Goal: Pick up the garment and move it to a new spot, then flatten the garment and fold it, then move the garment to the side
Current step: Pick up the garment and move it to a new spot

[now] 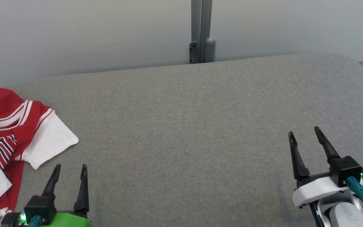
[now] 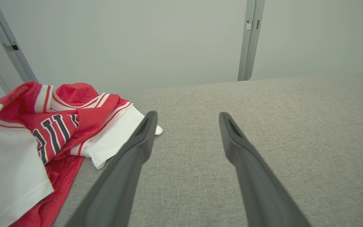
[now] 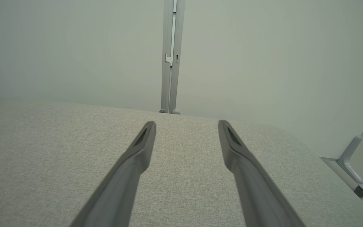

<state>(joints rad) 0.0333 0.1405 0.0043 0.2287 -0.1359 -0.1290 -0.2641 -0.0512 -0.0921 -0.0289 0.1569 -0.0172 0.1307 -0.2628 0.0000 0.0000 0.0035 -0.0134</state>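
Your left gripper (image 1: 71, 166) sits at the near left of the grey padded surface (image 1: 184, 126), its two dark fingers spread wide with nothing between them. In the left wrist view the fingers point across the fabric toward the far edge, and bare grey cloth shows in the gap. Just to the left of that gripper lies the garment (image 1: 11, 132), a red jersey with white sleeves, striped trim and dark lettering. It is crumpled in a heap against the left edge of the surface, and one white sleeve reaches out toward the middle. You can see a strip of grey between the gripper and the garment in the head view, so they are apart.

Your right gripper (image 1: 304, 130) is well away at the near right of the surface, also spread wide and empty, with its fingers aimed at the far edge. Behind that far edge stands a pale wall (image 1: 90, 31), with a grey upright post (image 1: 201, 31) near its middle.
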